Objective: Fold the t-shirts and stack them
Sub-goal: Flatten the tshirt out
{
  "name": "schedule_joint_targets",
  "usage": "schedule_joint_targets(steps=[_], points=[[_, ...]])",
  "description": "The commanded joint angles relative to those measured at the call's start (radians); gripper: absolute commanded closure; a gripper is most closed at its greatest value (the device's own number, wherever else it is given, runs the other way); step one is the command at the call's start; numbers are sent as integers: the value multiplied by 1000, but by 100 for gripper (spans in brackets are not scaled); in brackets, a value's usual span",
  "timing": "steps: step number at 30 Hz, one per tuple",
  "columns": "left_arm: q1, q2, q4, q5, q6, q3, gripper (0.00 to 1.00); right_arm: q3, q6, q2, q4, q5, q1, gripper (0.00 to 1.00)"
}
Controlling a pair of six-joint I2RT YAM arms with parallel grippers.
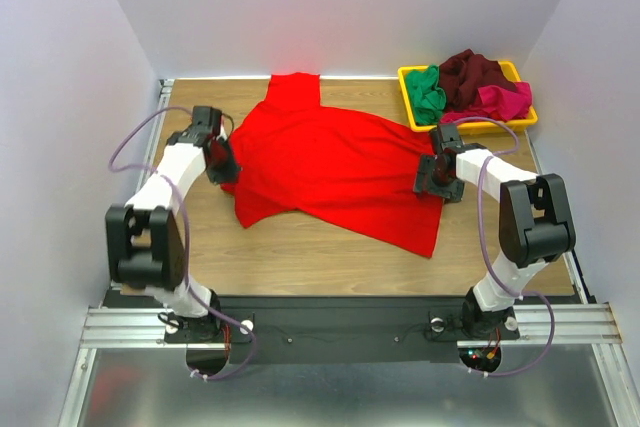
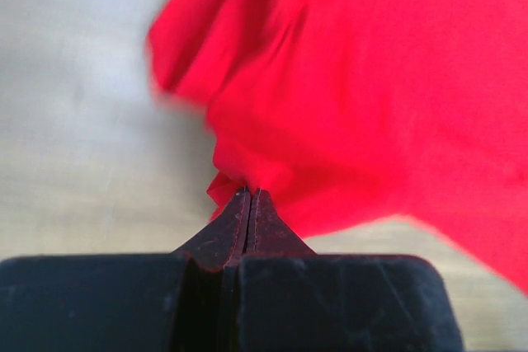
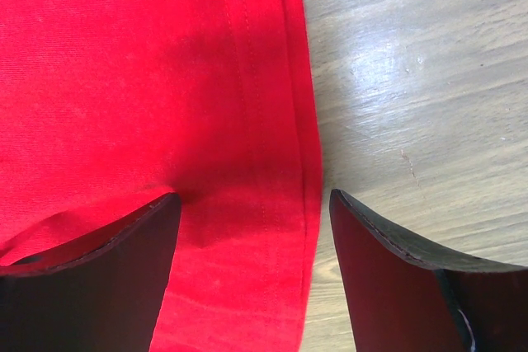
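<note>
Left hand [image 2: 248,197] pinched closed on red t-shirt [image 1: 330,162] edge; right hand [image 3: 254,208] open, straddling the hem lying on desk [image 3: 412,80].

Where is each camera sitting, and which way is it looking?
Top: high behind the arms, looking down at the table; left arm and right arm show.
Left wrist: on the left arm, looking along the left hand, shut on the red shirt.
Right wrist: on the right arm, looking down past the open right hand at the shirt's hem.
Shared: all three see the red shirt.
</note>
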Motion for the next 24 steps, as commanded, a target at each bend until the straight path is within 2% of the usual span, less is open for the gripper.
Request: schedule_joint_targets(steps=[1,2,3,4,6,9,12,13,16,20,24], points=[[-21,177,68,37,59,247,82,28,4,-18,-13,5,-1,22],[-21,202,76,42,56,291,70,27,1,-24,-15,6,-1,21],[-22,222,88,51,39,331,54,21,1,-32,-16,6,-1,21],[-24,244,94,51,28,390,49,18,1,-38,-16,14,-1,21],[-30,238,113,54,11,409,45,10,4,-51,-18,17,-3,21],[-44,163,169,26,-21,296,36,-8,13,-66,-19,22,-1,21],[-45,51,208,-49,-53,77,35,-22,15,-69,-19,22,-1,21],[-45,-1,217,-55,-61,-28,35,-24,15,-66,-19,22,-1,21],[-51,-92,243,-32,-107,-217,35,-16,10,-55,-19,13,-1,21],[-63,-173,312,15,-171,-359,35,-2,7,-35,-19,-1,-3,21],[-65,-173,355,3,-190,-384,35,-16,7,-50,-19,-15,-1,22]])
